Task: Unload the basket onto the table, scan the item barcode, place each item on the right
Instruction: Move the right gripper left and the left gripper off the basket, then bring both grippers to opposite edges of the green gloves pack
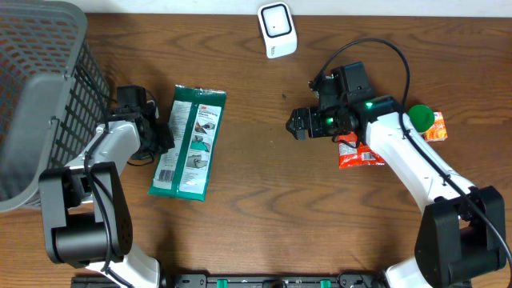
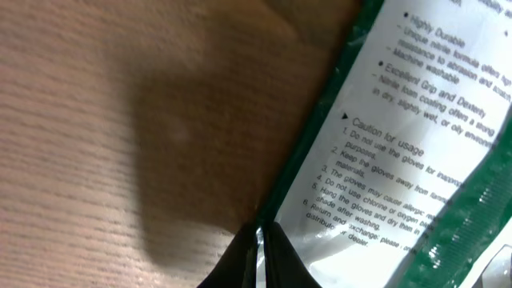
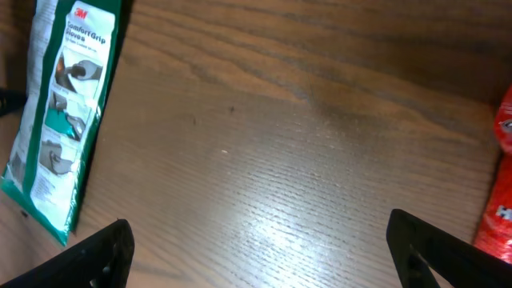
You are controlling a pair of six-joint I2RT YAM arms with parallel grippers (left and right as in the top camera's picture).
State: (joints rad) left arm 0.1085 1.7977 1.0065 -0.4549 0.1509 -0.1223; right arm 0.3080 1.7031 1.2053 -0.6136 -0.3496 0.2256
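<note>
Green and probably light and floppy, the glove pack [image 1: 190,142] is lying flat on the desk [image 1: 264,208], where the left pincer [image 1: 164,137] is pinching its side edge and the right pincer [image 1: 294,126] is gaping wide.

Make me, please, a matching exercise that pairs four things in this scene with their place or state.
Things:
1. glove pack
2. scanner
3. basket
4. red packet

Place or state:
A. white, at the far edge
B. grey mesh, far left
C. lying on the right
D. pinched at its edge by the left gripper

Pairs: 1-D, 2-A, 3-B, 4-C
</note>
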